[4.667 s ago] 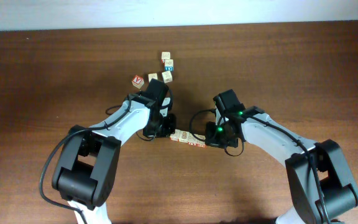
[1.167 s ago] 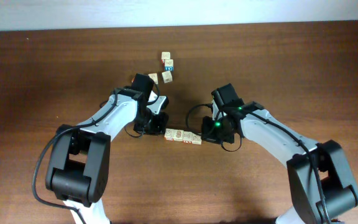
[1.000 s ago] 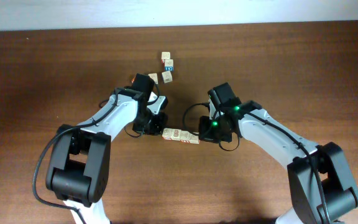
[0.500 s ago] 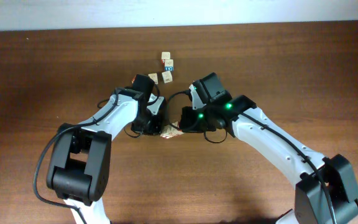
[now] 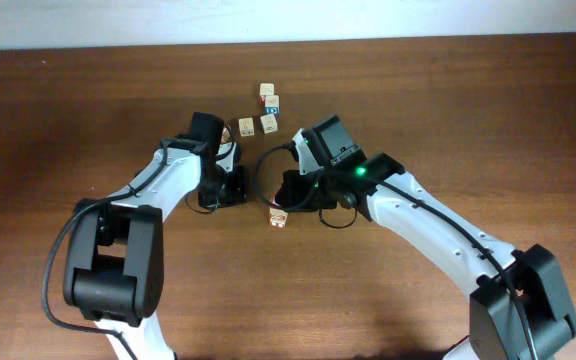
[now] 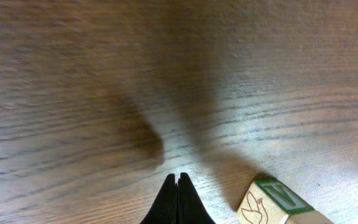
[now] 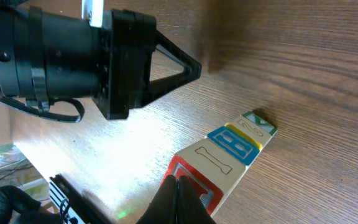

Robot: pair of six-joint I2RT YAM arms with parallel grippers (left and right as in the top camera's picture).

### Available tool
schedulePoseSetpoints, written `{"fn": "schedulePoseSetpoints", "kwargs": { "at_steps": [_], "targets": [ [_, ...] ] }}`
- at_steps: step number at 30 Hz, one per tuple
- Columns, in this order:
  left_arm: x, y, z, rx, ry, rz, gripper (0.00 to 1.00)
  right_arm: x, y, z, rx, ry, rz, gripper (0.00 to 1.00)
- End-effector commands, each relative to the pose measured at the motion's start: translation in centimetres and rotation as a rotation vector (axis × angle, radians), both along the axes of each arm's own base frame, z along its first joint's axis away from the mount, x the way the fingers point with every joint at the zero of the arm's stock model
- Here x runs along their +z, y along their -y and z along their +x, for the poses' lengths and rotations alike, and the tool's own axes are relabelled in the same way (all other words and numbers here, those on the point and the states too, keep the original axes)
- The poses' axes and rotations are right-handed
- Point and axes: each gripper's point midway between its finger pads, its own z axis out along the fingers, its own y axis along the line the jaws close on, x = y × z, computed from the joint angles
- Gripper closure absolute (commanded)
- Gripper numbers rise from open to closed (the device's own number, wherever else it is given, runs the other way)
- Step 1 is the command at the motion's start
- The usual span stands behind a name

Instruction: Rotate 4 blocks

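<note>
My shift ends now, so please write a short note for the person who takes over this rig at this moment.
Left gripper: shut, empty, touching no block.
Right gripper: shut, tips at the red-framed end of the row of four blocks.
Row: the overhead view shows only one end of it; spare cubes lie apart, beyond it.
Done: row swung away from its crosswise lie of a second ago.
To do: judge whether the turn is enough, then withdraw.

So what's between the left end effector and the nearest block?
Nothing. In the left wrist view, only bare tabletop lies between the shut left end effector and the green-lettered block; they are apart, not touching.
</note>
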Motion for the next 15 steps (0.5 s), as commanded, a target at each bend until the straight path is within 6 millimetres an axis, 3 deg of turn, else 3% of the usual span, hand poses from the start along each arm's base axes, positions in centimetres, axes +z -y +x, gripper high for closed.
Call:
{"fn": "schedulePoseSetpoints", "kwargs": {
  "at_steps": [1,2,7,11,15],
  "targets": [
    [0.3,-1.6,1.7,0.087,0.03,-0.006,1.0,-3.0,0.1,-0.3,0.001,-0.003,-0.092,0.96],
    [0.4,-2.4,2.3,0.109,0.045,-0.008,1.0,-3.1,0.1,-0.4,0.003,0.0,-0.1,0.96],
    [0.4,-2.5,2.3,0.112,0.044,-0.008,1.0,-3.2,0.4,-0.4,-0.003,-0.002,-0.115,0.96],
    [0.4,-2.5,2.3,0.111,0.044,-0.008,1.0,-0.7,0.1,-0.3,-0.002,0.043,-0.076,0.89],
    [0.4,-2.5,2.3,0.111,0.044,-0.008,1.0,0.7,-0.4,0.0,0.005,0.06,-0.049,0.88]
  ]
}}
